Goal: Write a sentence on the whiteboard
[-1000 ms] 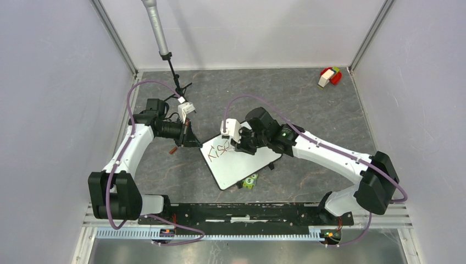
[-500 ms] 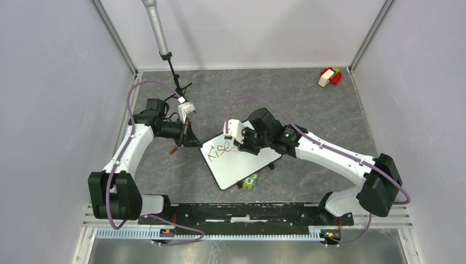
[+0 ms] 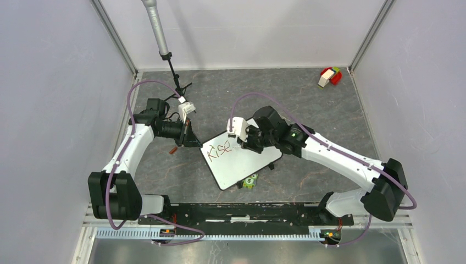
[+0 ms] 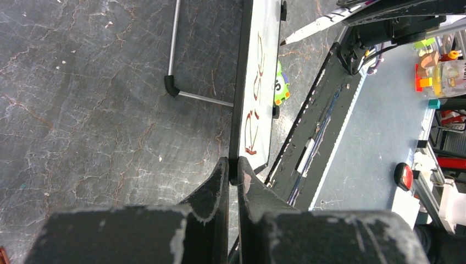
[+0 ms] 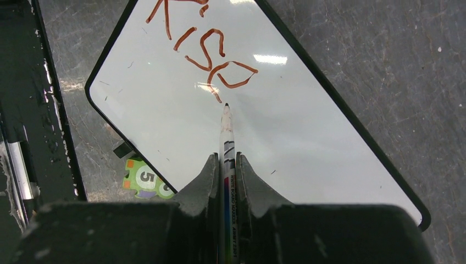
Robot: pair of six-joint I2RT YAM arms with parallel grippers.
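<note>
The whiteboard (image 3: 247, 163) lies skewed on the surface (image 3: 308, 104); its sentence (image 5: 211, 55) reads "Rise", the first letter cut off in the right wrist view. The left pincer (image 4: 233, 165) clamps the board's corner; the right pincer (image 5: 226, 159) grasps the marker (image 5: 226, 132), tip beside the "e". It has shifted rightward since the earlier frame.

One whiteboard (image 3: 242, 165), one marker pen (image 5: 226, 124), one written word (image 5: 203, 52), two claws: left claw (image 4: 233, 165), right claw (image 5: 225, 162). One green number tile (image 3: 250, 181); one coloured block toy (image 3: 329, 76), upper right; one grey pole (image 3: 156, 30), upper left.

"Rise" on whiteboard (image 5: 286, 143); "5" on green tile (image 5: 144, 180)
</note>
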